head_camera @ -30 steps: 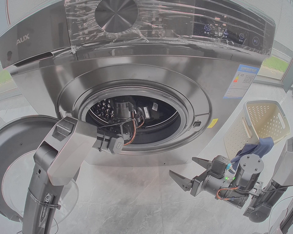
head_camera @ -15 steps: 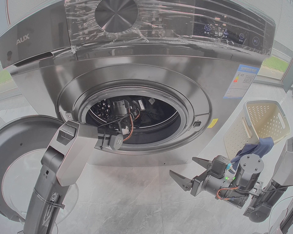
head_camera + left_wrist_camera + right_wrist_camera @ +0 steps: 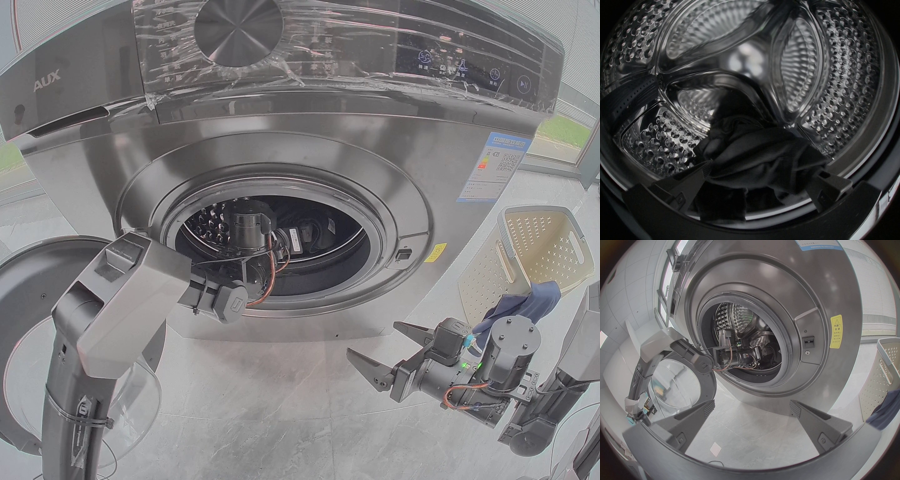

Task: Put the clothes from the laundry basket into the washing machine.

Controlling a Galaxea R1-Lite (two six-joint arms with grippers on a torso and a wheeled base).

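Note:
My left gripper (image 3: 762, 170) is inside the drum (image 3: 850, 78) of the washing machine (image 3: 375, 156), open, with its fingers spread wide. A dark garment (image 3: 756, 150) lies crumpled on the drum floor between and beyond the fingers; they do not close on it. My right gripper (image 3: 375, 342) hangs open and empty over the floor, in front of the machine and to its right. The cream laundry basket (image 3: 550, 250) stands at the right, with a blue garment (image 3: 525, 306) draped over its front rim.
The machine's round door (image 3: 37, 300) stands swung open at the left, beside my left arm. Grey tiled floor (image 3: 262, 400) spreads in front of the machine. The basket (image 3: 881, 377) and the blue garment (image 3: 887, 410) sit close beside my right arm.
My left arm's elbow has swung left and outward while its wrist turned inside the drum opening. The right arm, basket and blue garment have not moved.

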